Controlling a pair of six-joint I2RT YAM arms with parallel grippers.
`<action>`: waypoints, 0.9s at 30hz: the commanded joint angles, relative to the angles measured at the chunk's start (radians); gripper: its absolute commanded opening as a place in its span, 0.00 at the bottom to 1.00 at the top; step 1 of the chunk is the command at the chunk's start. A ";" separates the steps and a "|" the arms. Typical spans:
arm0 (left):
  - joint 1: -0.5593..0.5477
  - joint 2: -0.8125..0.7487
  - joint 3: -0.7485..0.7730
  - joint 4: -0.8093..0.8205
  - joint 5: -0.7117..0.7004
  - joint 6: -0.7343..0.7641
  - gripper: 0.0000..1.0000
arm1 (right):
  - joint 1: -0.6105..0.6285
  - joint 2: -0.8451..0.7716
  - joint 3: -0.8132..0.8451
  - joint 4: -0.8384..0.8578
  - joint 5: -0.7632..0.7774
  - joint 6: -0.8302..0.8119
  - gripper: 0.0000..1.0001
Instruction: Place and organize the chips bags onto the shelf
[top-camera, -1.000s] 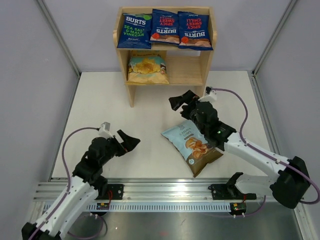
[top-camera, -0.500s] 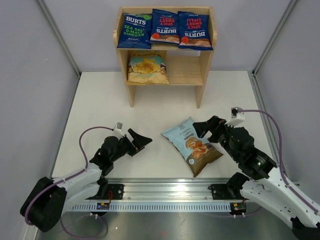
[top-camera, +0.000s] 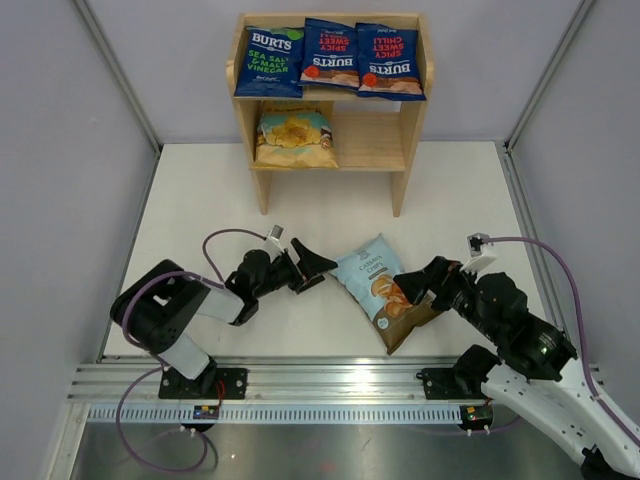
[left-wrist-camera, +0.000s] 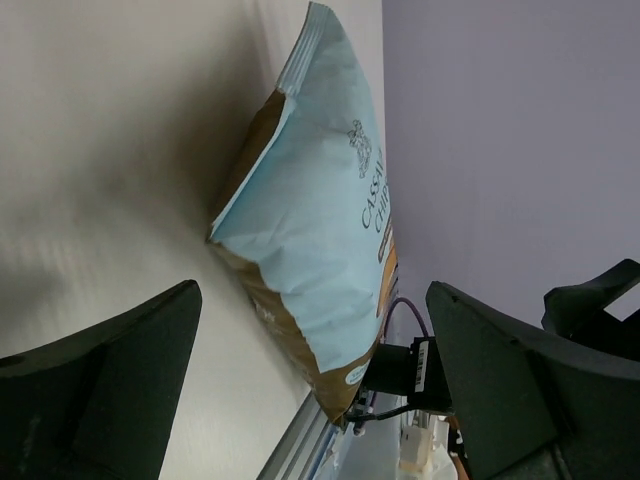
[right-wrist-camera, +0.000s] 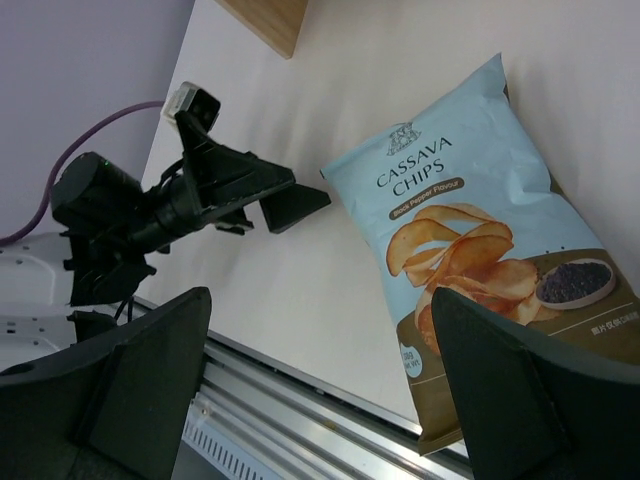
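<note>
The light-blue and brown chips bag (top-camera: 378, 285) lies flat on the table, printed side up. My left gripper (top-camera: 312, 270) is open and low, just left of the bag's top edge; in the left wrist view (left-wrist-camera: 310, 400) the bag (left-wrist-camera: 310, 210) fills the gap ahead of the fingers. My right gripper (top-camera: 418, 283) is open above the bag's right side; the right wrist view (right-wrist-camera: 320, 400) shows the bag (right-wrist-camera: 480, 230) and the left gripper (right-wrist-camera: 290, 205). The shelf (top-camera: 400, 175) holds three Burts bags (top-camera: 330, 55) on top and the tan-yellow bag (top-camera: 293, 135) on the lower tier's left.
The lower tier's right half (top-camera: 372, 140) is bare wood. A metal rail (top-camera: 330, 385) runs along the table's near edge, close to the bag's bottom corner. Grey walls enclose the table on three sides.
My left arm has stretched right and low across the table up to the bag's left edge. My right arm has pulled back from near the shelf to the bag's right side.
</note>
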 joint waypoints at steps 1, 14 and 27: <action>-0.019 0.135 0.082 0.241 0.073 -0.038 0.99 | -0.004 -0.036 0.038 -0.002 -0.048 0.015 0.99; -0.107 0.399 0.230 0.283 0.021 -0.070 0.95 | -0.004 -0.074 0.041 0.012 -0.081 0.038 0.99; -0.144 0.594 0.280 0.626 -0.073 -0.149 0.42 | -0.004 -0.081 0.012 0.017 -0.081 0.068 0.99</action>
